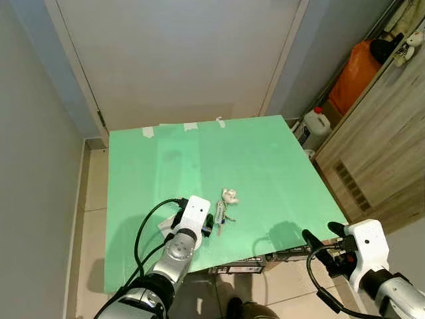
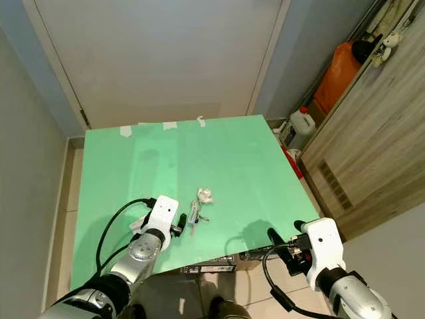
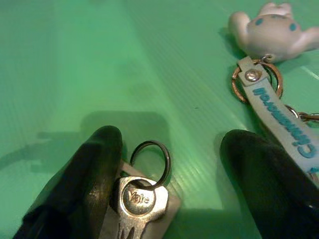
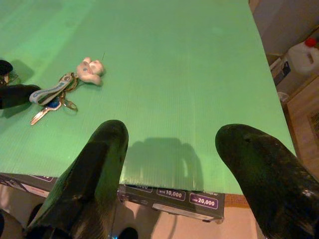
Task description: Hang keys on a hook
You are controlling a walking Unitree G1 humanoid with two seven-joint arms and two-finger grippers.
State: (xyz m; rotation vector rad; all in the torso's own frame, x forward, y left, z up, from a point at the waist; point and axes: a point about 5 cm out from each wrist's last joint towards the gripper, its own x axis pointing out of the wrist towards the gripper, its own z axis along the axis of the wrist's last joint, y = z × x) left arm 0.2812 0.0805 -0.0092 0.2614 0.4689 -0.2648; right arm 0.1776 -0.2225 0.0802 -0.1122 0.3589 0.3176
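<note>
1. The keys lay on the green table near its front edge, with a white figurine charm at their far end.
2. The left gripper rested low on the table, its fingers spread either side of a silver Yale key; one finger touched it.
3. The right gripper hovered past the table's front right corner, fingers apart and holding nothing.
4. A white jug and an orange bag stood by the wooden cabinet.
5. Most of the table surface lay bare.

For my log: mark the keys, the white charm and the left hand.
keys (image 3: 137, 199), left wrist view, on the Yale key's head.
white charm (image 1: 230, 195), left eye view, its body.
left hand (image 3: 172, 164), left wrist view, between fingertips.
</note>
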